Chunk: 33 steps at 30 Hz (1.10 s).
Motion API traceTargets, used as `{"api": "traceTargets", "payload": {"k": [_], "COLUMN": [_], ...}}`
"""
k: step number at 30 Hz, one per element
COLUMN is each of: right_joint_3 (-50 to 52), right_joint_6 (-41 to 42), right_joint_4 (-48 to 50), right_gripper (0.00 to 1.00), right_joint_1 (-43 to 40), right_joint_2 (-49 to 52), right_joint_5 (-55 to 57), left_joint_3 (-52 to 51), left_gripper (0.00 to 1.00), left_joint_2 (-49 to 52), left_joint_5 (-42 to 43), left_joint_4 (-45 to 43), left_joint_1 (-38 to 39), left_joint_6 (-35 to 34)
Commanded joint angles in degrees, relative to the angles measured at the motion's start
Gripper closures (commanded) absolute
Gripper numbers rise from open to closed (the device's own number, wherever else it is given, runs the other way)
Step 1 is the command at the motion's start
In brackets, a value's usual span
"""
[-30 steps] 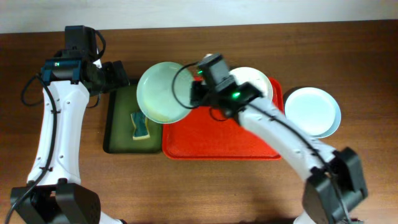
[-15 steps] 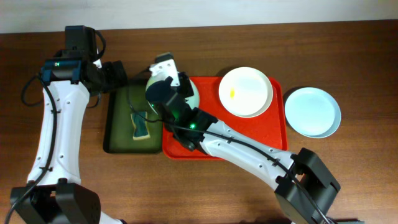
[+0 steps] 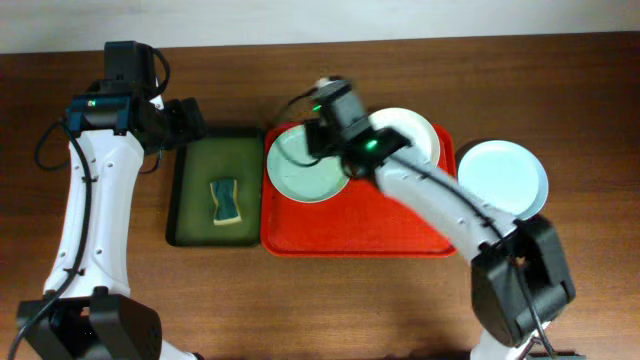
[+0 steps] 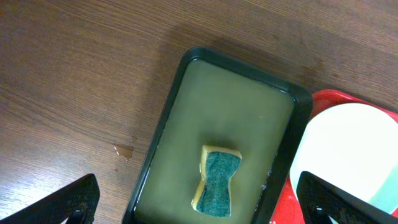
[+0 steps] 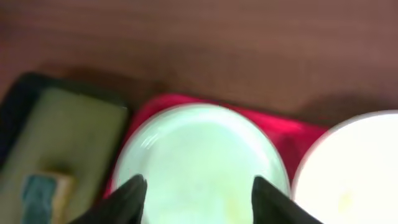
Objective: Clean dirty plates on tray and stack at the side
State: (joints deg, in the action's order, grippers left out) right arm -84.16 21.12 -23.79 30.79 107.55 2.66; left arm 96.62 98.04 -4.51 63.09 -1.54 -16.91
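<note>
The pale mint plate [image 3: 300, 175] lies on the left part of the red tray [image 3: 360, 225]. My right gripper [image 3: 318, 135] hovers over the plate's far edge, open and empty. In the right wrist view its fingers [image 5: 199, 199] are half open above the mint plate [image 5: 199, 149], which has a faint yellow smear. The white plate [image 3: 415, 135] sits at the tray's back right, partly hidden by the right arm. The light blue plate [image 3: 505, 180] lies on the table to the right of the tray. My left gripper [image 3: 190, 120] is open and empty behind the green tray.
A dark green black-rimmed tray [image 3: 190, 200] stands against the left side of the red tray and holds a yellow-and-green sponge [image 3: 227, 200]. In the left wrist view the sponge [image 4: 217, 180] lies between my open fingers [image 4: 202, 208], far below them.
The mint plate was held up over the green tray's edge; it now lies flat on the left of the red tray. The right arm swung back right. The left arm has not moved.
</note>
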Motion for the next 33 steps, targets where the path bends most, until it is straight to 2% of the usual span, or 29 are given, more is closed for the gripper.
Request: {"api": "traceTargets", "payload": {"k": [1, 5, 7, 13, 18, 24, 28, 30, 33], "right_joint_3": [-1.4, -0.4, 0.4, 0.4, 0.4, 0.4, 0.4, 0.4, 0.4], "right_joint_6": [8.3, 8.3, 8.7, 19.8, 23.4, 24.4, 24.4, 24.4, 24.4], "right_joint_4": [-8.7, -17.4, -17.0, -18.3, -19.1, -17.8, -16.3, -15.6, -17.0], "right_gripper": [0.59, 0.59, 0.59, 0.66, 0.66, 0.69, 0.79, 0.96, 0.96], "right_joint_1": [-6.5, -8.0, -7.3, -5.0, -2.5, -2.2, -2.1, -1.9, -1.9], "right_joint_2": [-2.1, -2.1, -1.5, 3.2, 7.7, 11.7, 12.1, 12.1, 12.1], "right_joint_5": [-14.5, -12.3, -11.8, -8.4, -3.0, -3.0, -3.0, -3.0, -3.9], "left_joint_3": [0.1, 0.1, 0.1, 0.1, 0.1, 0.1, 0.1, 0.1, 0.1], "left_gripper": [0.01, 0.01, 0.01, 0.01, 0.01, 0.00, 0.01, 0.00, 0.00], "left_joint_2": [0.1, 0.1, 0.1, 0.1, 0.1, 0.1, 0.1, 0.1, 0.1], "left_joint_5": [0.0, 0.0, 0.0, 0.0, 0.0, 0.0, 0.0, 0.0, 0.0], "left_joint_4": [0.0, 0.0, 0.0, 0.0, 0.0, 0.0, 0.0, 0.0, 0.0], "left_joint_1": [-0.1, -0.1, -0.1, -0.1, -0.1, -0.1, -0.1, -0.1, -0.1], "left_joint_6": [0.3, 0.3, 0.3, 0.3, 0.3, 0.3, 0.3, 0.3, 0.3]}}
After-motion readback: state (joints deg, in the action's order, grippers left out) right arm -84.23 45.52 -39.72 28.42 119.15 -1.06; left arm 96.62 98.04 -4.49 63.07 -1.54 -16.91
